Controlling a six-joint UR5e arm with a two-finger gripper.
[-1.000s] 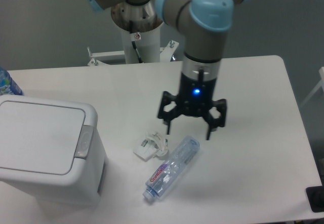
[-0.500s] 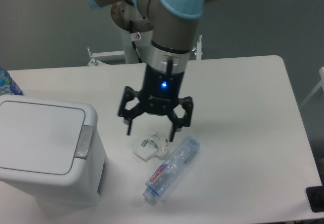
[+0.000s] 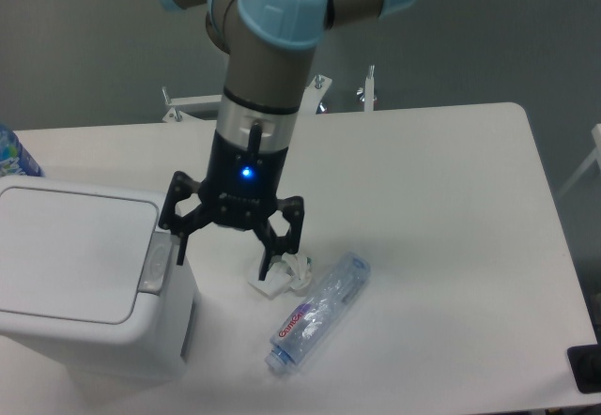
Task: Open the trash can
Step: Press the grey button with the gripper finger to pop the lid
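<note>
The trash can is a big white boxy bin at the table's left front. Its flat lid lies down shut, and a grey oblong button sits on its right rim. My gripper hangs open just right of the bin, fingers spread wide and pointing down. Its left finger is beside the button's right edge, close to the rim; I cannot tell if it touches. Nothing is between the fingers.
A crumpled white wrapper lies under the gripper's right finger. A clear plastic bottle lies on its side just right of it. A blue-labelled bottle peeks in at the left edge, behind the bin.
The gripper has swung left across the table, from above the bottle to beside the trash can's right rim. It stays open. The lid has not moved.
</note>
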